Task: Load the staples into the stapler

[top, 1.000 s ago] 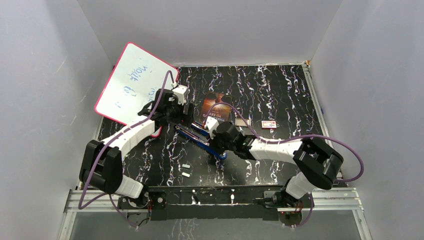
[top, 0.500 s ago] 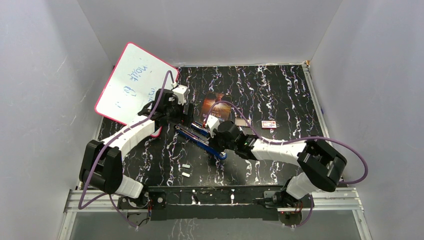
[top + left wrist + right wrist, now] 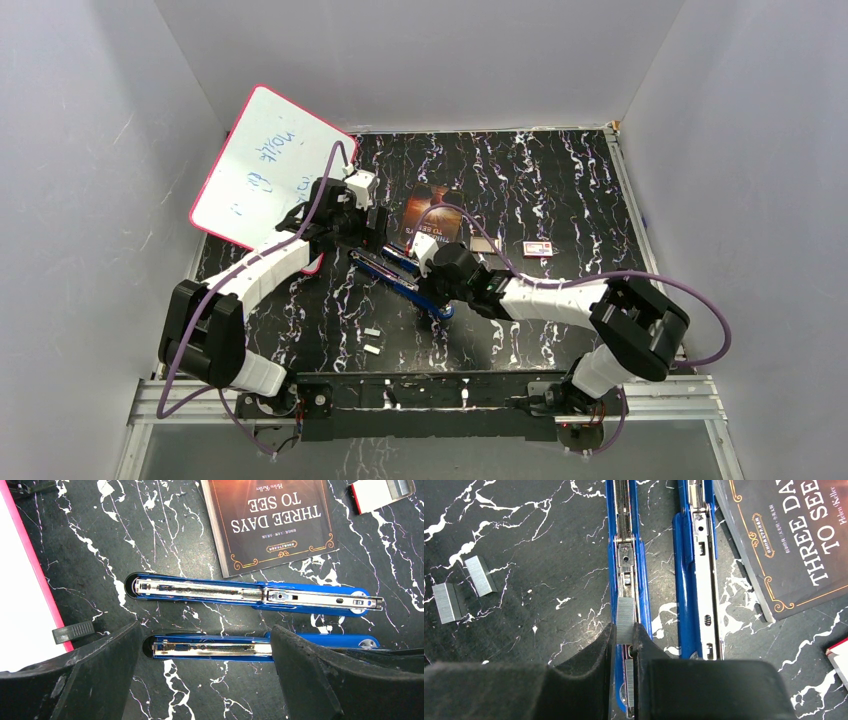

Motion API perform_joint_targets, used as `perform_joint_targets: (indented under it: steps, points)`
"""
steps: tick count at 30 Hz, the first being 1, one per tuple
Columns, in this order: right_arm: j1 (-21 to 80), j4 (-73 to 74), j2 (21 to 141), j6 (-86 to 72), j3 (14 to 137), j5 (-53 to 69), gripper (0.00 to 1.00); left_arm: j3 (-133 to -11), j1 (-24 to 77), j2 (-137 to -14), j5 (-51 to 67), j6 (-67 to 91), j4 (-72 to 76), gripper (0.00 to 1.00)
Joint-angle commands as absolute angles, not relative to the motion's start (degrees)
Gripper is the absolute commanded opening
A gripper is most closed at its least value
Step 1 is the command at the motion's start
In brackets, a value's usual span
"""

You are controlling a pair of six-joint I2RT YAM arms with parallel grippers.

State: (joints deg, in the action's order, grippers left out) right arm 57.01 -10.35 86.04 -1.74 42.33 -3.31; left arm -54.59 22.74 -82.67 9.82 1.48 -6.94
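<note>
L arm point(image 3: 265, 265) & R arm point(image 3: 550, 297) meet over blue stapler point(image 3: 400, 281) mid-frame, whiteboard point(image 3: 262, 165) upper left, staples point(image 3: 372, 332) lower centre.

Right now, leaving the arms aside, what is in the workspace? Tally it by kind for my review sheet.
Blue staplers, lying open: 2
Staple strips: 3, one of them in the right tool
Book: 1
Whiteboard: 1
Red-and-white box: 1
Open tray holding more staples: 1
Total: 9
</note>
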Motion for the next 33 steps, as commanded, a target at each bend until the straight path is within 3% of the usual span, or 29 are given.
perform_joint_targets:
  steps: [1,33]
  points:
    - [57.2,-10.8,87.0,-2.0,44.4,-4.2,0.02,-55.1,23.0,-81.3,9.7,0.9,-7.6,0.98]
    - [57.2,-11.1,84.9,-1.8,42.9,-5.0,0.01,-55.1,23.0,-81.1,9.7,0.8,-7.7,0.98]
